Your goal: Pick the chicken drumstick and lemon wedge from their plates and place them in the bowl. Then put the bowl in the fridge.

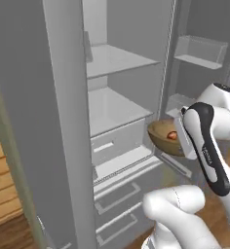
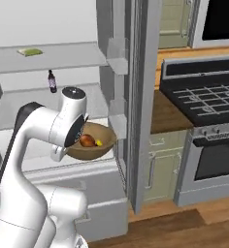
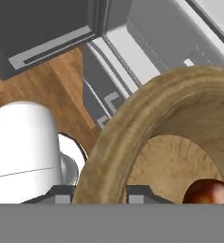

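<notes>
Open and white inside, the fridge (image 1: 114, 102) has a dark bottle and a flat green item on its shelves. Right in front of it, the gripper (image 3: 99, 192) pinches the bowl (image 2: 89, 141) by its rim, with the chicken drumstick (image 2: 87, 140) and lemon wedge (image 2: 99, 143) inside.

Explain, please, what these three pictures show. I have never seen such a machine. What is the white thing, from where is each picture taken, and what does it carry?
The white thing is a robot arm on a driving base, in a simulated kitchen. Two pictures come from cameras on the base, behind the arm to its left and right. The third comes from a camera on the hand itself, looking along its fingers.

The hand is shut on the rim of a wooden bowl. It holds the bowl in front of the open fridge, near the white shelves. Inside the bowl lie a chicken drumstick and a small lemon wedge.

On the fridge shelves stand a dark bottle and a flat green item. A stove stands to the right.
</notes>
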Robot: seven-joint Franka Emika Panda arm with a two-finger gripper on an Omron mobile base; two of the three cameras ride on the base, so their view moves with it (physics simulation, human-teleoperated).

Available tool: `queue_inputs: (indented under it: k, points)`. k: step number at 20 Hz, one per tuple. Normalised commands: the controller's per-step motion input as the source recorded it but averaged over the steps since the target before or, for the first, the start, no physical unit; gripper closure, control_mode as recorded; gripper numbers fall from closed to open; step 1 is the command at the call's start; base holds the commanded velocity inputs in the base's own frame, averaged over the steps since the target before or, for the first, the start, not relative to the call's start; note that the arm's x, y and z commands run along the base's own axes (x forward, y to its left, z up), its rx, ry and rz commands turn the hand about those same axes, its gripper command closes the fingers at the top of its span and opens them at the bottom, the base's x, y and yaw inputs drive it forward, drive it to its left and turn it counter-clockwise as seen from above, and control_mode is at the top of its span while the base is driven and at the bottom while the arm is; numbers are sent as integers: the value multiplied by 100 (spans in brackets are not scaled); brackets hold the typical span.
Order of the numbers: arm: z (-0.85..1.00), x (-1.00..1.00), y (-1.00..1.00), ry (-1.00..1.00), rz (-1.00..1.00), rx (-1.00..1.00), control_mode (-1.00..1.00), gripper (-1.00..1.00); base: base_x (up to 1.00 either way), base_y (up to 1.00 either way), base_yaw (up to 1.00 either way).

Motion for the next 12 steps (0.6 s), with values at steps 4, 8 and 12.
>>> queue_inputs:
  k: [4, 8, 12]
  points:
    - [0, 0, 0, 0, 0, 0, 100, 100, 14, -3, 70]
    - [0, 0, 0, 0, 0, 0, 100, 100, -8, 4, 38]
    - [0, 0, 0, 0, 0, 0, 100, 100, 8, -12, 47]
